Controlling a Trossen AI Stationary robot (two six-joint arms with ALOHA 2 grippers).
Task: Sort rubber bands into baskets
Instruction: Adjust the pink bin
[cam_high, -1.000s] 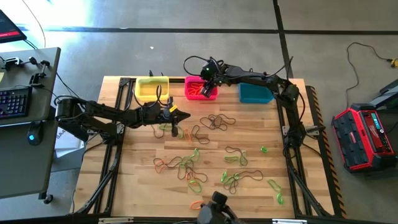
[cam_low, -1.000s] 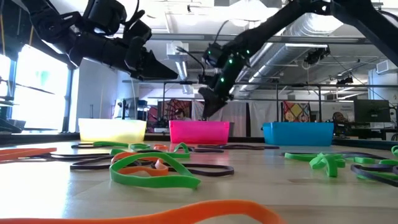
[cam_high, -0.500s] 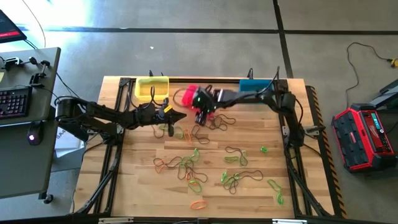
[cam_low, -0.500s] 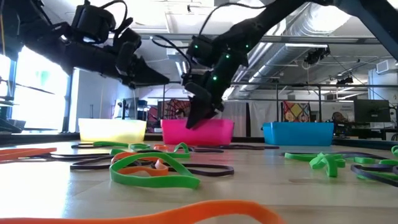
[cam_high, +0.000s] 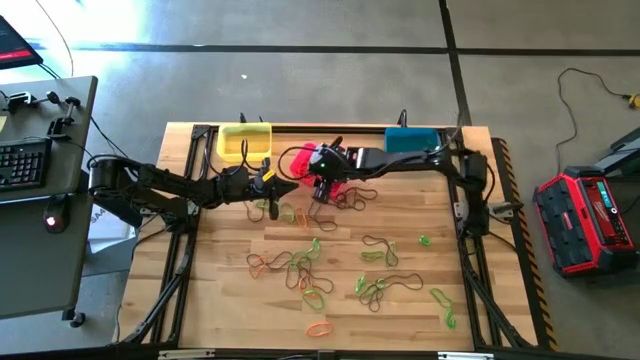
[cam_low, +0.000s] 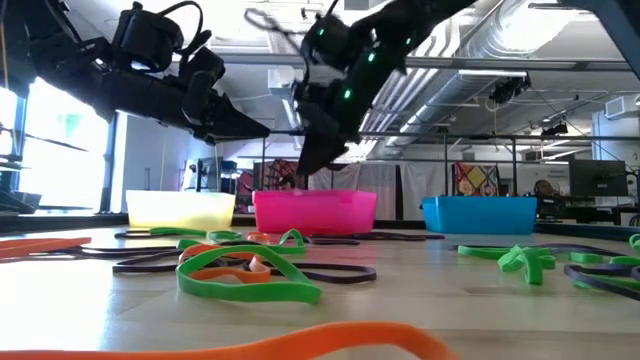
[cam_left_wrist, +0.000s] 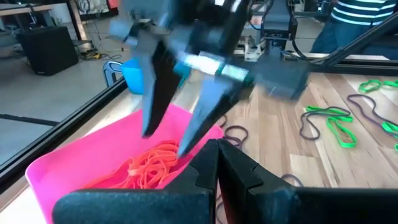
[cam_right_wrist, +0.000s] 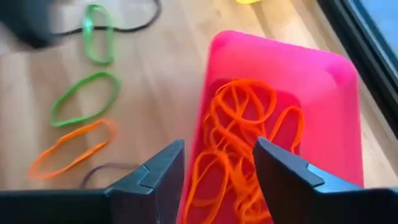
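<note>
So my left gripper (cam_high: 290, 184) is hanging shut and empty just off the pink basket's (cam_high: 312, 152) side, with the yellow basket (cam_high: 243, 143) behind it on the far edge of the desk (cam_high: 230, 300). My right gripper (cam_right_wrist: 217, 168) has its fingers spread over the pink basket with nothing between them, right above the pile of orange bands (cam_right_wrist: 239, 149) in there, so I reckon I'm between bands, drop-off done. The blue basket (cam_high: 410, 139) sits further right. Plenty of loose bands (cam_high: 300, 265) in green, orange and dark are scattered mid-desk. Next I'd swing the right gripper out toward that scatter, pick one single loop, and come down low enough to pinch it off the wood.
</note>
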